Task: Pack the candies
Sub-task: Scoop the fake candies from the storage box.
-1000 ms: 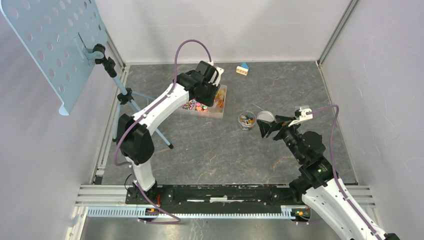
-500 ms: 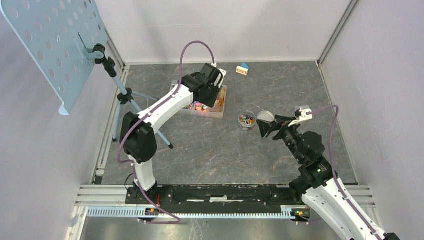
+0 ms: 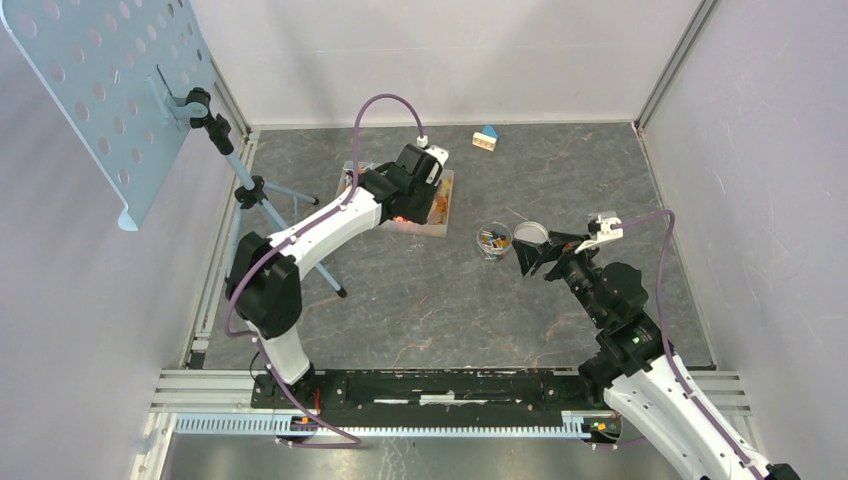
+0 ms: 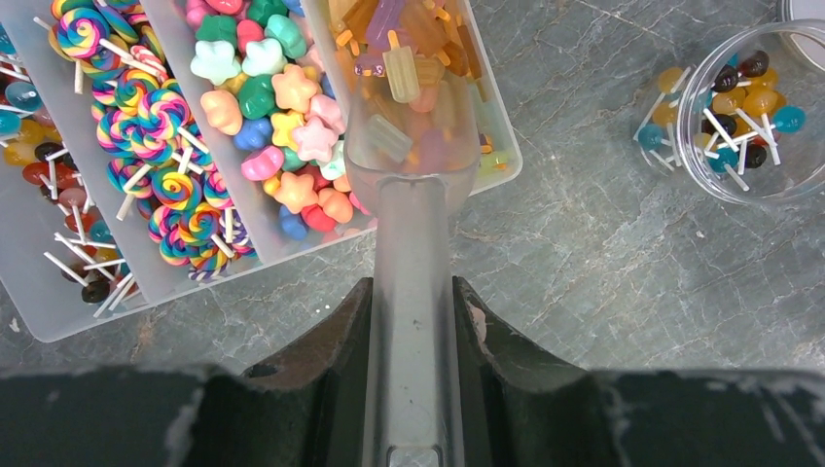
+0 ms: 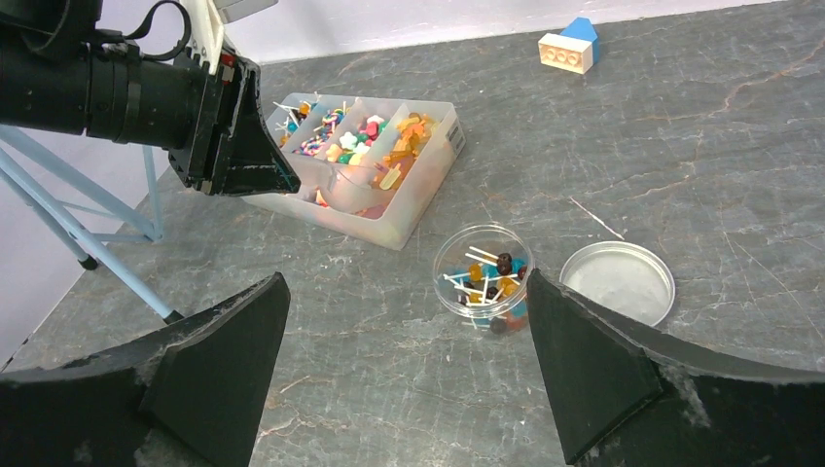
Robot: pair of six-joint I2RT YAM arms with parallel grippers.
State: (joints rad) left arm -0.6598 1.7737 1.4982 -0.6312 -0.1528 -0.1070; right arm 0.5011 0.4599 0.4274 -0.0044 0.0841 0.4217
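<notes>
The left arm reached out over the table [image 3: 450,300], wrist tipped down above the divided tray [image 4: 58,326]. Its left fingers [image 4: 340,341] were clamped on the handle of a clear scoop [image 4: 413,146], the bowl resting in the end compartment among amber candies [image 4: 409,39]. More lay in the small jar [image 5: 484,272] beside its lid [image 5: 618,282]. The right fingers [image 5: 224,360] hung spread wide, holding nothing, near that jar. From overhead the arm hid most of the tray — the left wrist view showed every compartment's sweets.
</notes>
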